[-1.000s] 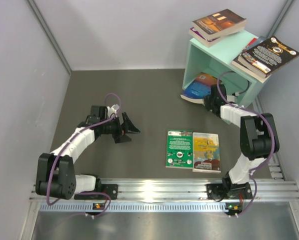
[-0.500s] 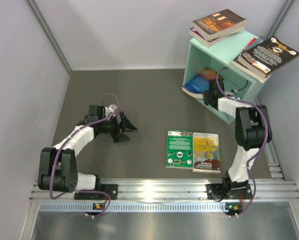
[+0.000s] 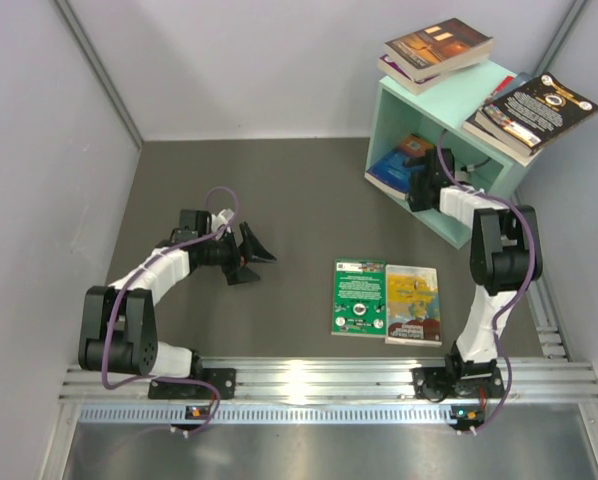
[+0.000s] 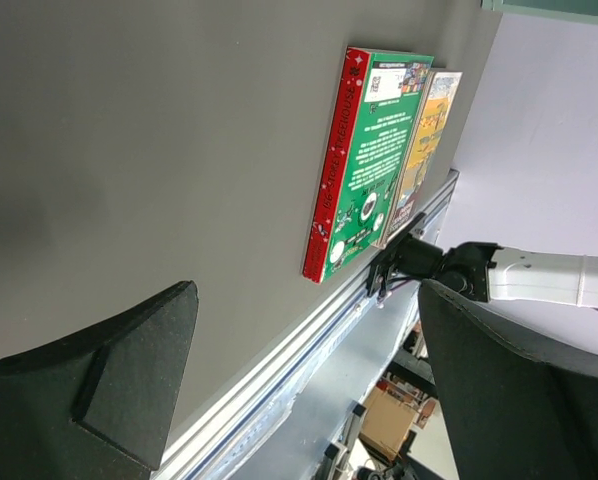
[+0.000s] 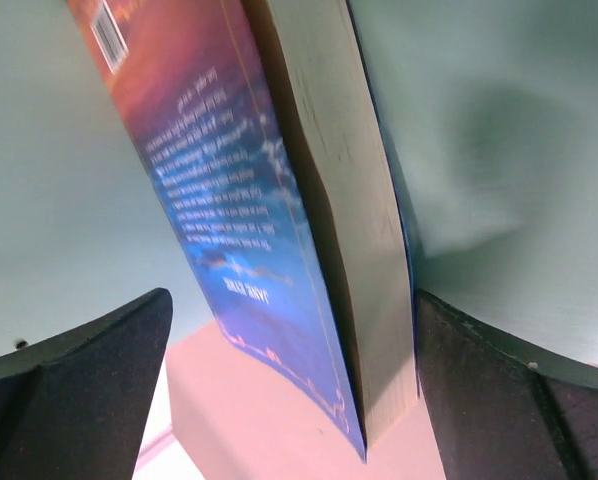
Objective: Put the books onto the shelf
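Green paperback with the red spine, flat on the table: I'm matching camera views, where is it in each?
Top external: green paperback lies flat, low, just right of centre.
Left wrist: upper centre, red spine leftward.
Right wrist: not in it.
Landmark: yellow paperback alongside it, in both those views.

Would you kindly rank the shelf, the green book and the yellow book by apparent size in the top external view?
1. The shelf, clearly the largest.
2. The green book and the yellow book lie side by side and look about alike; I would not rank them.
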Robot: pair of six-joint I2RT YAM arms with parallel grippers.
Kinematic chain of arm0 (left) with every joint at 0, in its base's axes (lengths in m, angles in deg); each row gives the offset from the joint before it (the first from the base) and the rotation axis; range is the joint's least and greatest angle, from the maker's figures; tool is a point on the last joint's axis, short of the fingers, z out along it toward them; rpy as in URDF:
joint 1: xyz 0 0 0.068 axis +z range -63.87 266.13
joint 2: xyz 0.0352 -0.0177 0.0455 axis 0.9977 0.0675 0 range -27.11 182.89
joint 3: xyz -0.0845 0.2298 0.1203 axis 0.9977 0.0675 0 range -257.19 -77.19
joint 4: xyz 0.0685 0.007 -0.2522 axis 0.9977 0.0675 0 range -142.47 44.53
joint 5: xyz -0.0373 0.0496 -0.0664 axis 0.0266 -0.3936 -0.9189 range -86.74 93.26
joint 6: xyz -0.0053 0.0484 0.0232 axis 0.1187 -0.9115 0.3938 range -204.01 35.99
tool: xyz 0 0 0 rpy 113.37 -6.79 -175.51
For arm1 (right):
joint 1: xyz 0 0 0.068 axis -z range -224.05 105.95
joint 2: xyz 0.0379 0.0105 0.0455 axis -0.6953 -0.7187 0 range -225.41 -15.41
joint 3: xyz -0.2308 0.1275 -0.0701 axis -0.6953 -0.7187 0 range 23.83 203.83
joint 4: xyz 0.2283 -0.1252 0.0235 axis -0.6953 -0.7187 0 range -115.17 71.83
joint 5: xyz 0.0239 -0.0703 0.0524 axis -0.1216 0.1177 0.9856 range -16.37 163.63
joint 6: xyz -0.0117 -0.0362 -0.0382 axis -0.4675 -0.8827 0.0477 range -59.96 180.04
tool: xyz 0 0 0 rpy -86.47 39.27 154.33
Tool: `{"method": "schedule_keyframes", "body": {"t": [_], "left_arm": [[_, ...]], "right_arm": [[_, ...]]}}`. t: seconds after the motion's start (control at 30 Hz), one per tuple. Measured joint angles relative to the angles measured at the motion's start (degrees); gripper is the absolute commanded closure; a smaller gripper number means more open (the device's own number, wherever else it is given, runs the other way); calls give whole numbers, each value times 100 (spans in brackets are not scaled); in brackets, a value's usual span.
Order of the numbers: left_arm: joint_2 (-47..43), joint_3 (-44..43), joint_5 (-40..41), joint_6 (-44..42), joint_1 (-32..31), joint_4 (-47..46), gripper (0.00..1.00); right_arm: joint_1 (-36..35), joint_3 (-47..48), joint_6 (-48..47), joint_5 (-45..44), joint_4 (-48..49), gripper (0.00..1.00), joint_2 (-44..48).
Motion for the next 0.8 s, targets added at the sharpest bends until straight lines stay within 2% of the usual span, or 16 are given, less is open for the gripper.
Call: {"method": "schedule_keyframes", "body": {"t": [0.13,0.43,0.57,0.8], "left_arm": [[4,0,2,2,-2,-24,4],[192,-4,-2,44,-2,-146,4],[232,-28,-2,42,-2,-166,4],[627,-219,79,-284,-2,-55,4]], "right_arm": [[7,-50,-275,203,-273,0,133],[7,-122,-979,229,-1917,0,479],[4,-151,-1270,243,-2304,0,627],[-321,-240,-2173,358,-3040,0,1305]]}}
